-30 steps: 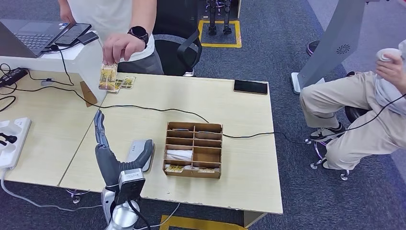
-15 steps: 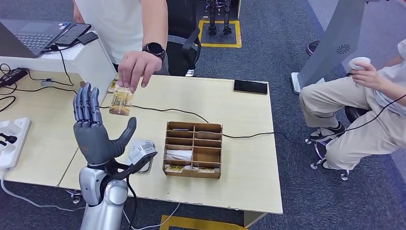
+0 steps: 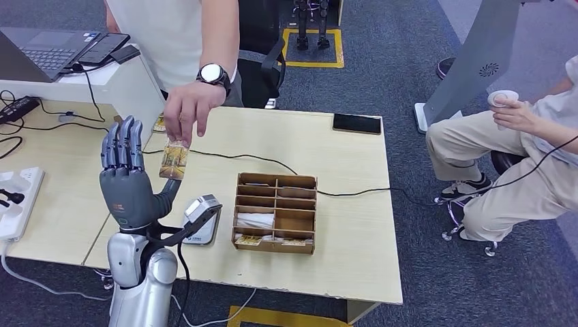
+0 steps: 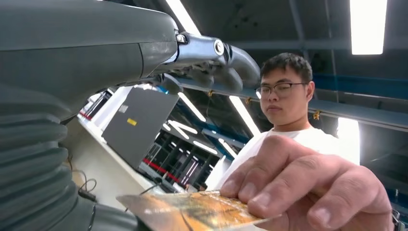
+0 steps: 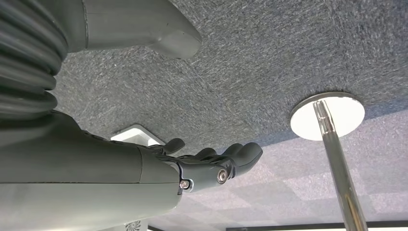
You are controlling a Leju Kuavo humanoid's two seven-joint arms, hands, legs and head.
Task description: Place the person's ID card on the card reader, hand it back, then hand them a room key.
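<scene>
My left hand (image 3: 127, 185) is raised upright over the table's left part, fingers (image 3: 123, 144) straight and thumb spread. A person's hand (image 3: 191, 109) holds an orange-patterned ID card (image 3: 174, 158) just above my thumb, between it and my fingers. In the left wrist view the card (image 4: 192, 214) lies near my palm, pinched by the person's fingers (image 4: 298, 187); I cannot tell if my hand touches it. The grey card reader (image 3: 202, 219) sits on the table by my wrist. Key cards (image 3: 249, 239) lie in a wooden organiser (image 3: 276, 212). My right hand (image 5: 216, 163) hangs over carpet, holding nothing.
A black cable (image 3: 225, 156) crosses the table behind the organiser. A black phone (image 3: 356, 123) lies at the far edge, more cards (image 3: 159, 123) by the white counter (image 3: 116, 82). A power strip (image 3: 15, 197) sits left. A seated person (image 3: 518, 157) is at the right.
My left hand has risen from low and edge-on to upright with thumb spread. The person's hand has brought the card from the counter down and forward to my thumb.
</scene>
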